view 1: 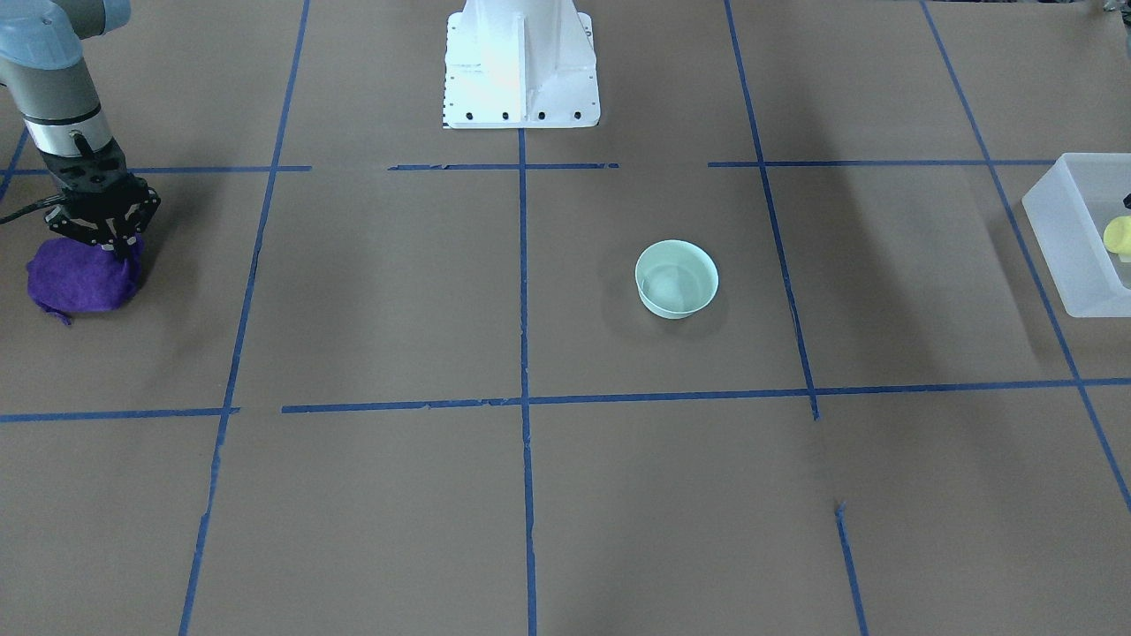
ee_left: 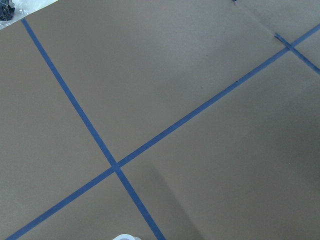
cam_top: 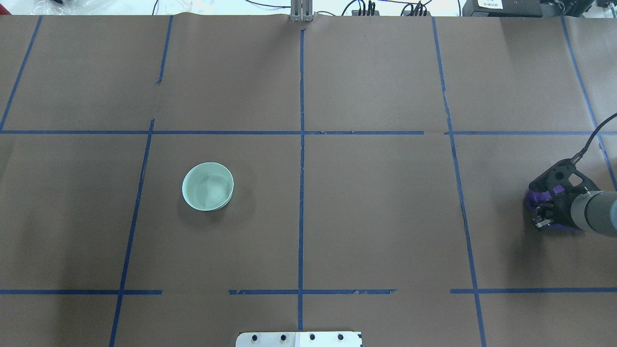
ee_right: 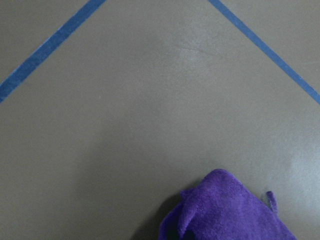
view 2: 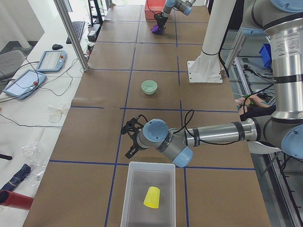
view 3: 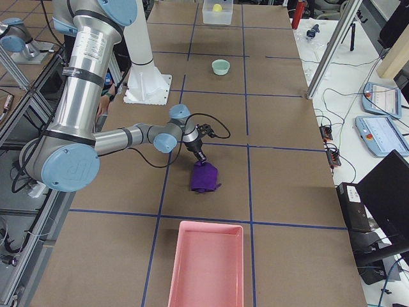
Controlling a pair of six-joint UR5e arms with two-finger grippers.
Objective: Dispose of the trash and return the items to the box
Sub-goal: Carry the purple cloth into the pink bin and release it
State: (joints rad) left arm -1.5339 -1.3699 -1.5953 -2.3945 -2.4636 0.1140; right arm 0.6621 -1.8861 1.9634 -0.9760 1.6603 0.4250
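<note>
The mint-green bowl (view 1: 676, 279) stands upright and empty near the table's middle; it also shows in the overhead view (cam_top: 207, 186). The yellow cup (view 1: 1119, 237) lies on its side in the frosted-white box (view 1: 1074, 256) at the table's end on my left side, as the exterior left view also shows (view 2: 152, 197). My left gripper (view 2: 127, 140) hovers just beyond the box's (view 2: 142, 198) far wall; it is wide open. My right gripper (view 1: 119, 250) is down on the top of the purple cloth bundle (view 1: 81, 281) and shut on it.
A pink tray (view 3: 206, 262) lies at the table's end on my right side, a little past the purple cloth (view 3: 204, 178). The white robot base (view 1: 521, 71) stands at the table's robot-side edge. Blue tape lines divide the brown table (cam_top: 385, 217).
</note>
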